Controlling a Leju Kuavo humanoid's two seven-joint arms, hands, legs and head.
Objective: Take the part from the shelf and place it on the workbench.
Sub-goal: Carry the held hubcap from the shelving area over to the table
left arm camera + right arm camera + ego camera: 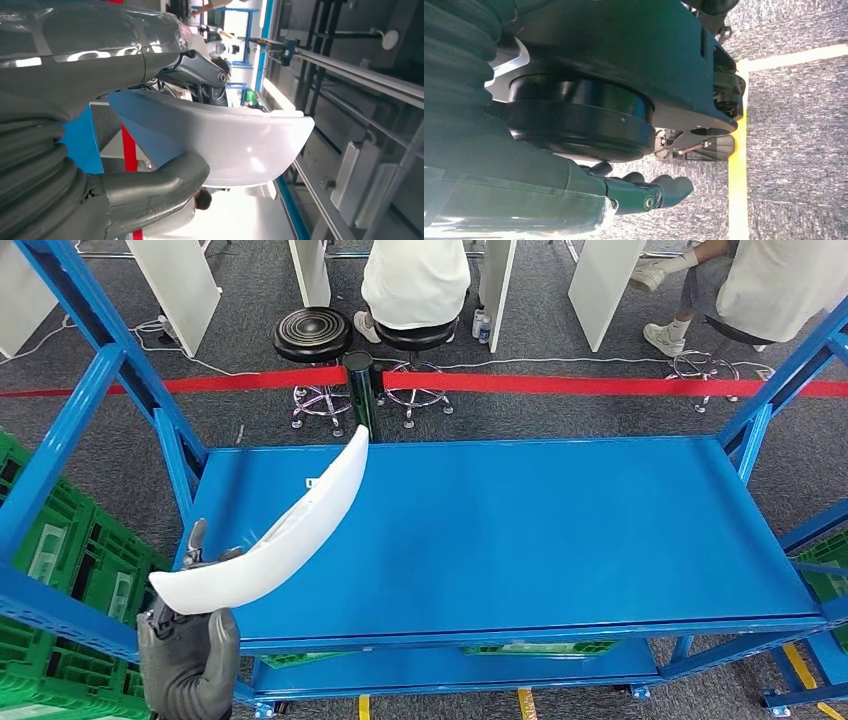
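The part (290,530) is a long, curved white plastic piece. My left hand (190,650) grips its near end at the lower left, just in front of the shelf's front left corner. The far tip of the part rises slanting over the left side of the blue shelf board (540,530). In the left wrist view the thumb (160,185) and the darker fingers (200,75) clamp the white part (230,145) from both sides. My right hand (644,192) hangs beside my body above the grey floor, its fingers loosely apart and holding nothing.
Blue uprights (60,440) frame the shelf on the left and on the right (790,370). Green crates (60,560) sit low on the left. Behind the shelf run a red barrier tape (600,385) and black stools (313,335), with seated people (415,280) beyond.
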